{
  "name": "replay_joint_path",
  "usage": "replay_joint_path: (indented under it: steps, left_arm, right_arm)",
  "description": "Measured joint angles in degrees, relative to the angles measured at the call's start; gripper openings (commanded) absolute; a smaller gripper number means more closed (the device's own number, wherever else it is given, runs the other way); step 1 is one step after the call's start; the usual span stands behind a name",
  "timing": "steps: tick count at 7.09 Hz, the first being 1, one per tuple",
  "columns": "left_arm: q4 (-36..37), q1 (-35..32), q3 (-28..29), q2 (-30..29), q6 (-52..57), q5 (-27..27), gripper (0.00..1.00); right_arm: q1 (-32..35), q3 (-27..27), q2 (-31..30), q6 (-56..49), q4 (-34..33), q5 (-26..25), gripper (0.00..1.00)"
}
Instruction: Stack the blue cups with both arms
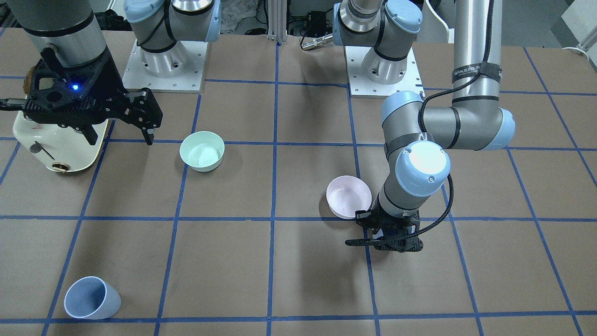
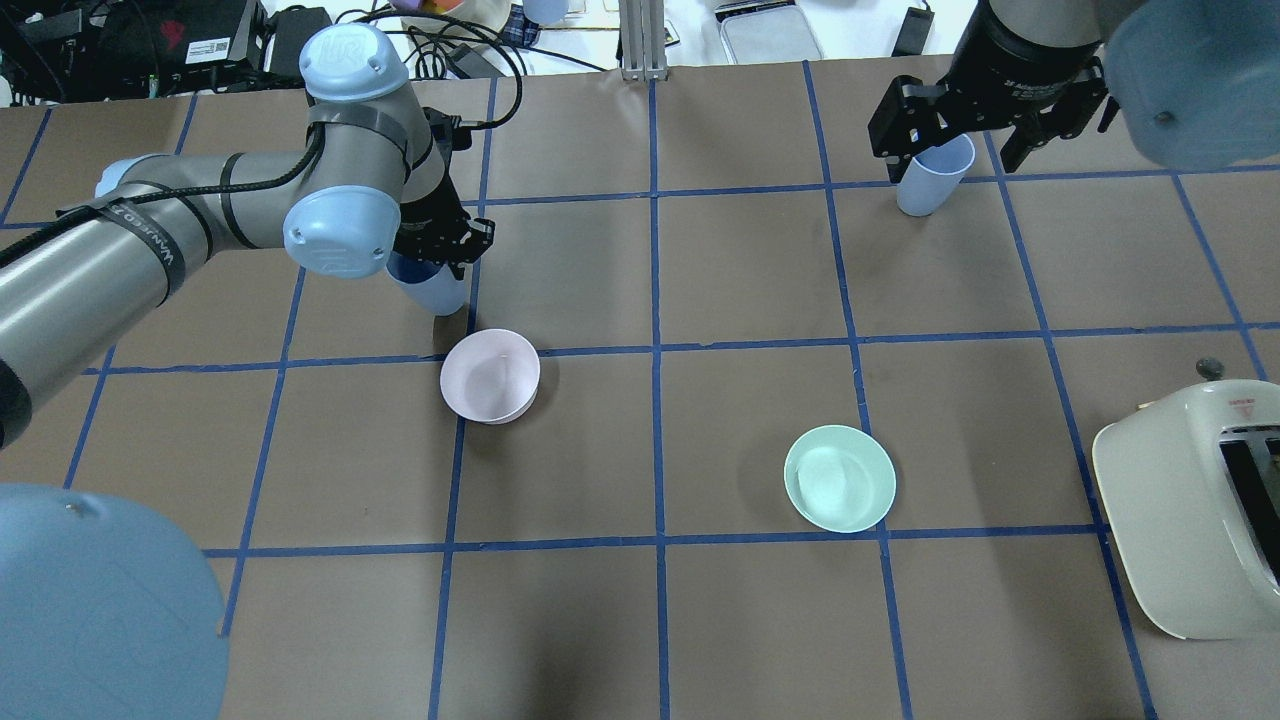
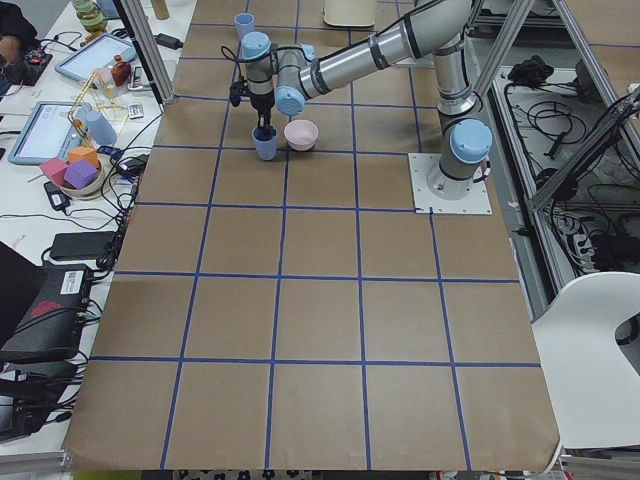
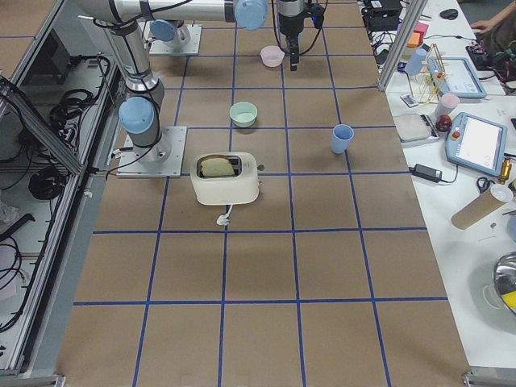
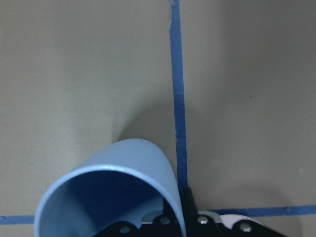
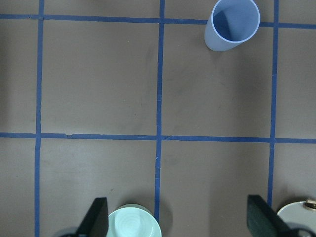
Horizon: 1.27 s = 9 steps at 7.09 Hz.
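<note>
Blue cup (image 5: 117, 185) pinched in left jaws (by its wall); right jaws spread wide, empty.

A robotics lab: tape-gridded table (image 3: 320, 320), trailing cables (image 3: 585, 235).

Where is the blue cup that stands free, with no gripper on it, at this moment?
In the overhead view the free blue cup stands upright far from the robot, on its right side, well beyond the mint-green bowl.
</note>
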Motion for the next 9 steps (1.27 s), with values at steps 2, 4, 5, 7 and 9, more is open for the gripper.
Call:
replay_joint_path:
  steps: [2,4,5,7,9]
  left_arm:
    - [-4.88,-5.97,6.72,-0.73,-9.10,-0.76,0.00]
    - [-2.92,-11.72,10.81,-4.24,-22.67,-0.97,0.00]
    - [-0.08,-13.95,13.32,-7.15,-26.48,-0.90,0.00]
    - [4.06,-17.24,19.39,-13.32,-31.21,-0.37,0.00]
    - [4.23,-18.36,20.98,-15.57,-31.41,0.24,0.99]
  right_arm:
    - [-1.99,-1.02,2.88,-1.76,-1.17,0.34,1.00]
    - [-7.57,-6.22,11.02,-7.17,-3.55,0.65,1.00]
    - [-10.27,-10.04,16.38,-10.49,-4.63,0.79,1.00]
    - [-12.23,-15.48,25.63,-12.74,-10.74,1.17,1.00]
    - [-12.16,-17.30,31.32,-12.86,-14.01,3.49,1.00]
